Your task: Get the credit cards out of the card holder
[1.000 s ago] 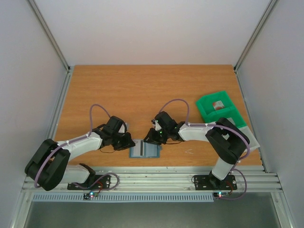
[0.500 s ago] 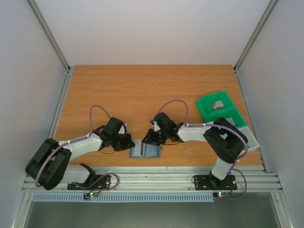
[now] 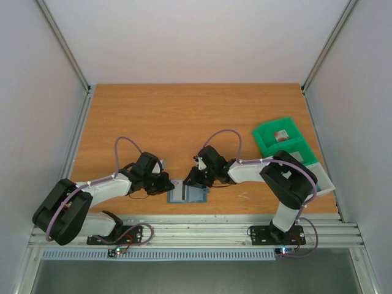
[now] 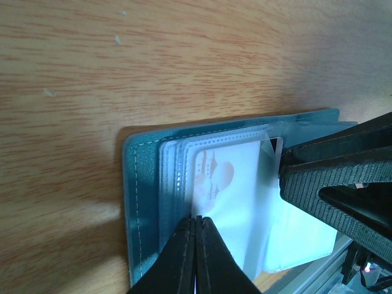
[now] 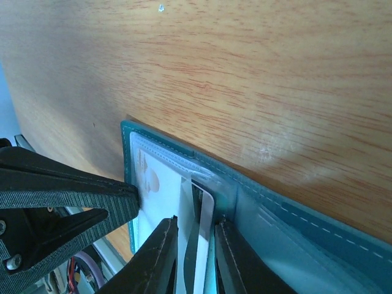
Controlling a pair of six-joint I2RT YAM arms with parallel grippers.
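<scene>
Blue-grey card holder (image 3: 188,193) lies open, flat on table (image 3: 184,116) near front edge, between both grippers. Left gripper (image 4: 196,248) closed, tips pressed at edge of pale card (image 4: 236,184); judged pinning holder against pull. Right gripper (image 5: 195,245) jaws narrowly apart, straddling striped grey card (image 5: 201,205) at pocket; actual grip not confirmable.

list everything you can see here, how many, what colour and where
table: one, orange-brown wood, under everything
card holder: one, blue-grey, open flat near the front edge, centre
credit cards: two seen, white, in the holder's clear sleeves
green bin: one, right side, small red-and-white item inside
left gripper: one, black, shut, tips on the sleeves
right gripper: one, black, fingers apart around one card
</scene>
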